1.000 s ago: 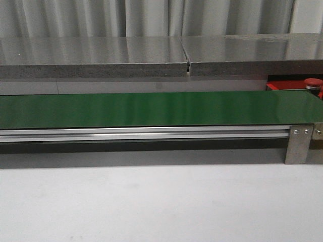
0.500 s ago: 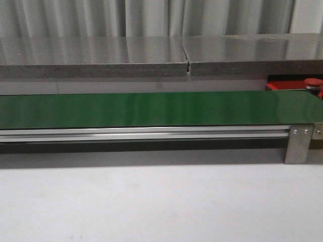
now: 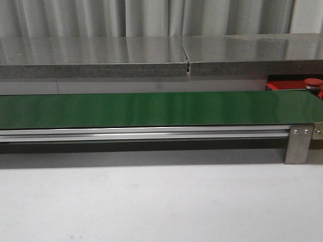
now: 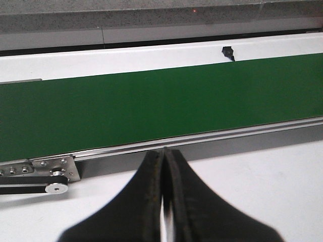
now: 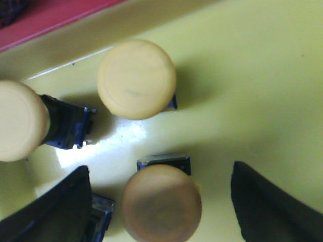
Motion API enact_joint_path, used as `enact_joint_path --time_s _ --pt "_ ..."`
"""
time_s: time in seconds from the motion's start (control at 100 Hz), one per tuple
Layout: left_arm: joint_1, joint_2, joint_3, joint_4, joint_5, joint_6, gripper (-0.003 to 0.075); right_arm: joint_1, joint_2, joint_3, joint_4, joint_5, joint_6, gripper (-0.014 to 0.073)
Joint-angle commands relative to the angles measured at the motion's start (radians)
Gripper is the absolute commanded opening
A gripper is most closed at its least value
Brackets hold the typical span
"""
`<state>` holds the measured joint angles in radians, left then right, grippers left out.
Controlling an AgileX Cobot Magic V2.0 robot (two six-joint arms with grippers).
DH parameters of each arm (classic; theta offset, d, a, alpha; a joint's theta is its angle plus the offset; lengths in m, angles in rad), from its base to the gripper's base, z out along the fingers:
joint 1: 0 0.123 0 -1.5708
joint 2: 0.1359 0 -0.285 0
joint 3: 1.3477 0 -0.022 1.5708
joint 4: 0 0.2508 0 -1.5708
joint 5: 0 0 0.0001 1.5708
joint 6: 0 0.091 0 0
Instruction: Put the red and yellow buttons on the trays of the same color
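- In the right wrist view the right gripper (image 5: 161, 201) is hanging with its two dark fingers (image 5: 262, 201) spread wide apart over a glossy pale yellow tray (image 5: 252, 75).
- A round-capped yellow push button (image 5: 161, 201) is sitting between those open fingers, with space showing between it and the finger on one side; whether the other finger is touching it cannot be told, since a blue-edged base is crowding that side.
- The lower edge of that cap is running out of the picture, and only a sliver of its dark square base (image 5: 164, 162) is showing.
- A second yellow button (image 5: 136, 79) is standing just beyond the fingertips, hiding nearly all of its own base.
- A third yellow button (image 5: 19, 121) is lying tilted beside it, its dark body (image 5: 65, 123) showing, its cap cut by the picture's edge.
- A strip of flat red tray (image 5: 45, 17) is showing past the yellow one, mostly out of frame.
- In the left wrist view the left gripper (image 4: 164, 166) is resting with its black fingers (image 4: 146, 201) pressed together, gripping nothing, just short of the long green conveyor belt (image 4: 151, 111).
- In the front view neither arm is showing; a small red-capped button (image 3: 313, 82) is peeking over the belt's far end, its base and the red surface (image 3: 282, 84) beside it largely hidden.
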<state>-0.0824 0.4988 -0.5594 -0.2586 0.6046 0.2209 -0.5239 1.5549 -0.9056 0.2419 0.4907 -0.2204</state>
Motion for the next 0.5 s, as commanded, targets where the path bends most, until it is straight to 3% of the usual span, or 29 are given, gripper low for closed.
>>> enact_joint_path --time_s 0.0,0.15,0.41,0.49 --pt "-0.010 0.004 -0.028 -0.015 -0.068 -0.004 -0.0019 -0.003 -0.083 -0.026 0.012 -0.044 -0.005 0.0563" --pt "-0.010 0.004 -0.028 -0.015 -0.068 -0.004 -0.0019 0.049 -0.170 -0.026 -0.008 -0.039 -0.013 0.0443" --pt "-0.010 0.004 -0.028 -0.015 -0.068 -0.004 -0.0019 0.225 -0.296 -0.026 -0.012 -0.026 -0.014 0.0066" --pt "-0.010 0.004 -0.028 -0.015 -0.068 -0.004 -0.0019 0.288 -0.319 -0.026 -0.012 -0.032 -0.014 -0.0015"
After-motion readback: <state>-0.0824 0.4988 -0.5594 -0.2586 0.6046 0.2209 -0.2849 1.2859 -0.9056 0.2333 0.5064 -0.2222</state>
